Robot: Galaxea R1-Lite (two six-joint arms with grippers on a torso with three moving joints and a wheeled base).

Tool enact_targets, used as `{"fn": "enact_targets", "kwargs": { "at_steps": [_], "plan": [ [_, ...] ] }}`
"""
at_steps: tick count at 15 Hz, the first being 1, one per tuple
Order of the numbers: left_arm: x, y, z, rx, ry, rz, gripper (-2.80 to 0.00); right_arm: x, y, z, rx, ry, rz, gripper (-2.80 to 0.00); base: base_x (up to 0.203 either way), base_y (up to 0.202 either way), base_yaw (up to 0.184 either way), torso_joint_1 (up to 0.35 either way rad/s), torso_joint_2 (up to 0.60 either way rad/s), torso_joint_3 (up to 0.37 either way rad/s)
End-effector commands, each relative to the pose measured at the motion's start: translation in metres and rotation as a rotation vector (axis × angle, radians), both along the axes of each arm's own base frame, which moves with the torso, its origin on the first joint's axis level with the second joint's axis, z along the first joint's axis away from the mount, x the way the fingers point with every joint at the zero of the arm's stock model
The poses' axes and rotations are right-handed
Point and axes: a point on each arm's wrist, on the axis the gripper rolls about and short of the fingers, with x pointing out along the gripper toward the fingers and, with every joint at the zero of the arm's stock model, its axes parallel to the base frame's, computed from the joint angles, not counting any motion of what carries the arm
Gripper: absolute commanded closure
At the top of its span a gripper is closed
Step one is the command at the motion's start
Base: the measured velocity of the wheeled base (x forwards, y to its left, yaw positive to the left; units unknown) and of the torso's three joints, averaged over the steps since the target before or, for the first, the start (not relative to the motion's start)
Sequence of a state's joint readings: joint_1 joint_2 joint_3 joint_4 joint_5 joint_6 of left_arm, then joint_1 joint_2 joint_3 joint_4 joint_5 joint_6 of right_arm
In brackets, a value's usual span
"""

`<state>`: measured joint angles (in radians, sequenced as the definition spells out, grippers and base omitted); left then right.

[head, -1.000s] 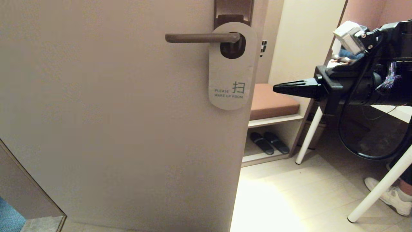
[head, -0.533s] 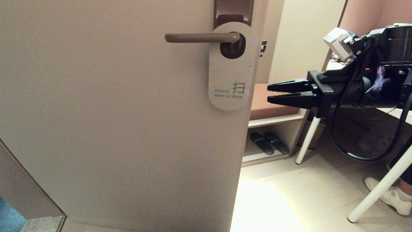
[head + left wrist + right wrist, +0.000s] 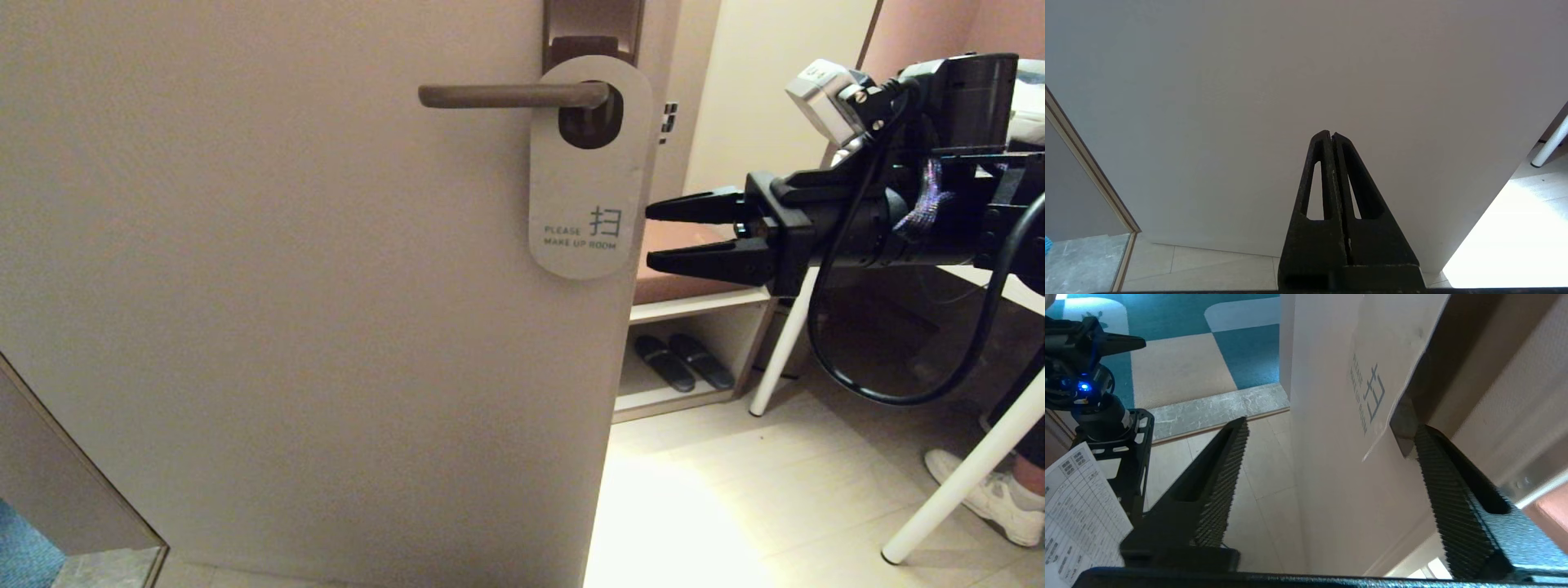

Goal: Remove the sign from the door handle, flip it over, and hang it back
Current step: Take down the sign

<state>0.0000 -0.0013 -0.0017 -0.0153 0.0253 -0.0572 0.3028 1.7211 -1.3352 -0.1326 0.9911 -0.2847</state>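
The off-white sign [image 3: 584, 171] reading "PLEASE MAKE UP ROOM" hangs by its hole on the dark brown door handle [image 3: 510, 95], below the brown backplate [image 3: 592, 28]. My right gripper [image 3: 649, 238] is open, level with the sign's lower part, just right of its edge and apart from it. In the right wrist view the sign [image 3: 1384, 355] hangs ahead of the open gripper [image 3: 1331, 426]. My left gripper [image 3: 1329, 134] is shut and empty, low down facing the door; it is out of the head view.
The beige door [image 3: 286, 286] fills the left. Right of its edge are a padded bench [image 3: 690, 257] with slippers [image 3: 684, 362] under it, white table legs [image 3: 784, 343] and a person's shoe [image 3: 988, 498].
My right gripper has moved left toward the sign's right edge and its jaws have opened from shut. The sign and handle have not moved.
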Motion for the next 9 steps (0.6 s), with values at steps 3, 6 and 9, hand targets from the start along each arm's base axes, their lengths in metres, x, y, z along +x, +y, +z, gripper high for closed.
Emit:
{"fn": "enact_targets", "kwargs": {
  "at_steps": [3,6,9],
  "plan": [
    [0.000,0.000,0.000,-0.001,0.001,0.002,0.00,0.006,0.010,-0.003,0.000,0.003,0.028,-2.80,0.000,0.000,0.000,0.000,0.00,0.000],
    [0.000,0.000,0.000,-0.001,0.001,0.001,0.00,0.009,0.014,-0.001,0.003,-0.005,0.039,-2.80,0.000,0.000,0.000,0.000,0.00,0.000],
    [0.000,0.000,0.000,-0.001,0.001,0.001,0.00,0.011,0.020,-0.002,0.003,-0.006,0.052,-2.80,0.000,0.000,0.000,0.000,0.00,0.000]
  ]
}}
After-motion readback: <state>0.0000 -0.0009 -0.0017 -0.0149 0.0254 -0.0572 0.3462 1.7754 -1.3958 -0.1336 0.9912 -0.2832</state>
